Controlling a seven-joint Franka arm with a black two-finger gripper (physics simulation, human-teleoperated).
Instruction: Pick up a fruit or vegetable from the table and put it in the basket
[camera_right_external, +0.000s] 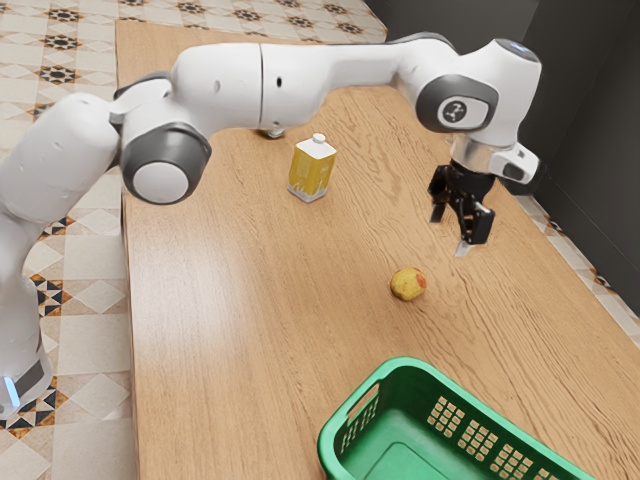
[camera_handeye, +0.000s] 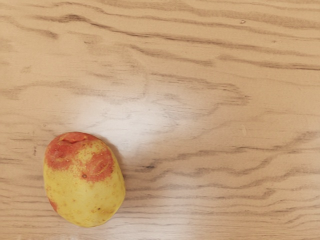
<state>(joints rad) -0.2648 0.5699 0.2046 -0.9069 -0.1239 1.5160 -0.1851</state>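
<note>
I have the gripper up in the air over the surface, its 2 fingers apart with open space between them and nothing held. The fruit, yellow with red patches, lies on the surface, below the height of my fingers and outside the basket. In the exterior view it sits lower and farther left than the gripper. The wrist view gives me the whole fruit, off center, with wood grain on every side, so I have open room all around it. Bare wood separates it from the nearest corner of the green basket, whose rim stands up from the surface and runs out of the exterior view's lower edge. I can see in over that rim to the basket's green floor; the end toward the exterior view's left has a handle slot, and a long side has rows of square holes. The yellow carton stands upright, well apart from the fruit on the side away from the basket. Beyond it, a small item is mostly hidden by my arm; I cannot tell what it is. The surface's long edge at the exterior view's left borders the tiled floor.
</note>
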